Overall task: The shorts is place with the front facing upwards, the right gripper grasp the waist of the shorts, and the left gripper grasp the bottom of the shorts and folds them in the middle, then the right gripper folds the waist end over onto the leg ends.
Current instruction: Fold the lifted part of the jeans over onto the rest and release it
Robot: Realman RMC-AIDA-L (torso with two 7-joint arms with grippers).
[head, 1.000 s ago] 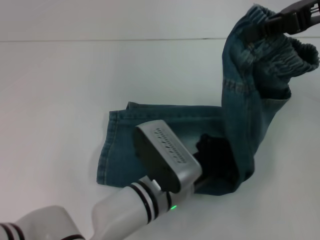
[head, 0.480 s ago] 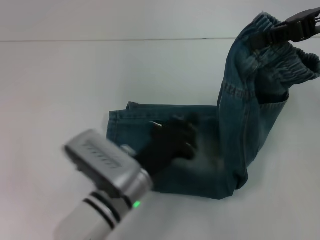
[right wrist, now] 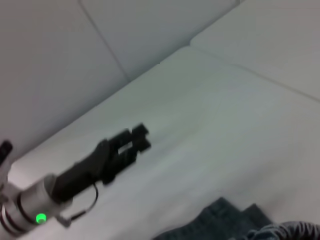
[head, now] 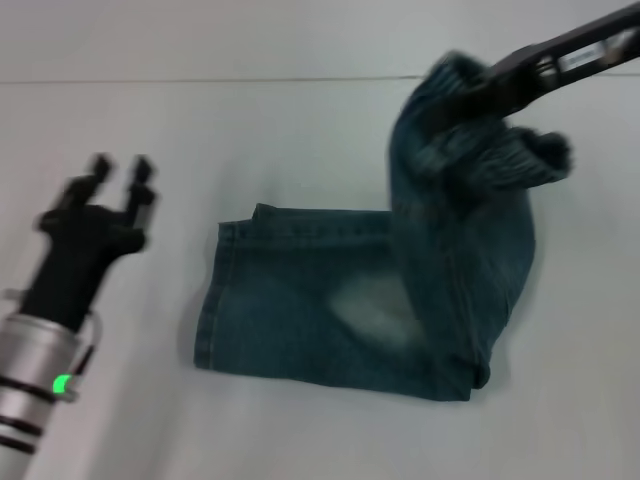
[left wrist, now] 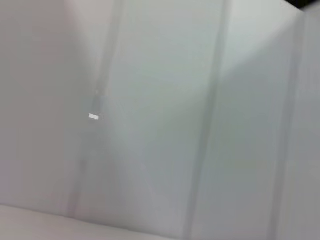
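The pale tabletop (head: 150,400) carries the shorts (head: 330,310), blue-green denim with a faded patch, folded lengthwise; the leg ends (head: 215,300) lie flat toward the robot's left. The other end rises off the surface, the puckered waist (head: 470,140) lifted and pinched in the right hand (head: 490,85), which reaches in from the far right. The left hand (head: 115,175) hovers well apart from the cloth on the left, fingers spread and holding nothing.

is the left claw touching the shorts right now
Apart. The head view shows the left claw open over bare table, with a clear gap to the shorts.
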